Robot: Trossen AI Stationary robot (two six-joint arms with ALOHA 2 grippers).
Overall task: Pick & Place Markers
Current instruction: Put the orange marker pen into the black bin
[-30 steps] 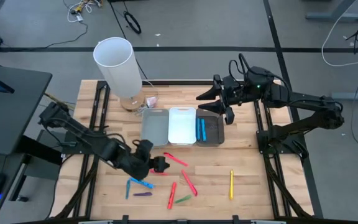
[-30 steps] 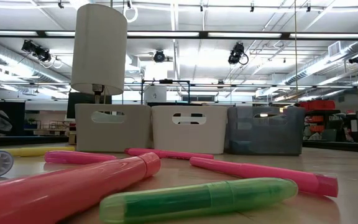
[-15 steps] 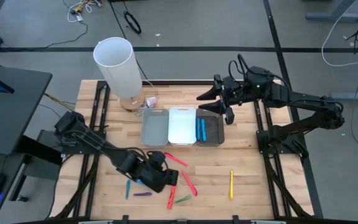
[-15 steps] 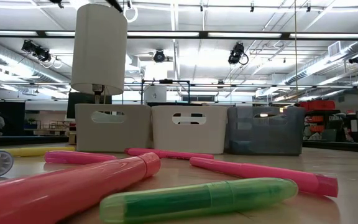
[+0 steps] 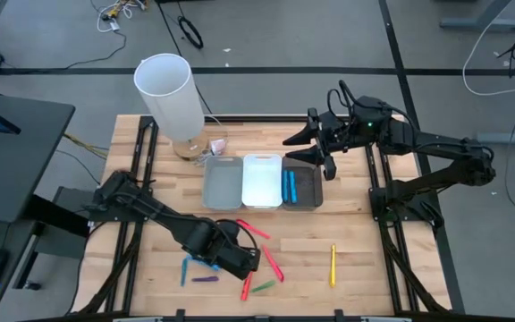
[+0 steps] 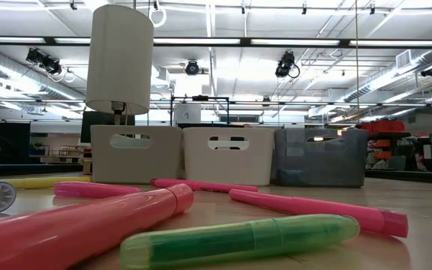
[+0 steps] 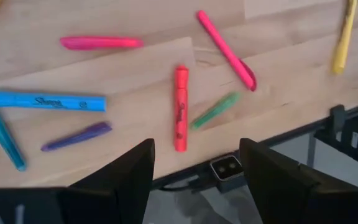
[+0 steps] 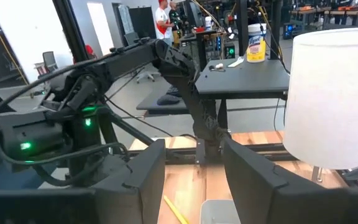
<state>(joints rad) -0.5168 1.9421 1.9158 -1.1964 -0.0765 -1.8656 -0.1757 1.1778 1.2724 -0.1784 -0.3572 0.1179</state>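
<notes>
From above, the left gripper (image 5: 247, 261) hangs well above the front part of the wooden table (image 5: 365, 259), right over the loose markers. A red marker (image 5: 246, 288) and a green marker (image 5: 263, 286) lie just beside it, toward the front edge. A blue marker (image 5: 202, 264) and a purple marker (image 5: 206, 280) lie close on its other side. A yellow marker (image 5: 333, 265) lies well apart. The right gripper (image 5: 305, 148) hangs near the dark bin (image 5: 307, 190), which has two blue markers (image 5: 290, 185) in it. Its fingers are part open and hold nothing.

From table height, a green marker (image 6: 238, 238) and pink markers (image 6: 73, 229) lie close to the camera. Three bins (image 6: 229, 155) stand in a row behind them. No gripper shows here.

From the left wrist, the two dark fingers (image 7: 126, 174) stand wide apart with nothing between them. The red marker (image 7: 181, 107) lies straight ahead on the wood, between the fingers' line. The green marker (image 7: 214, 110) is just beside it.

From the right wrist, the fingers (image 8: 142, 177) are part open and empty. A white lamp shade (image 8: 334, 93) stands near.
</notes>
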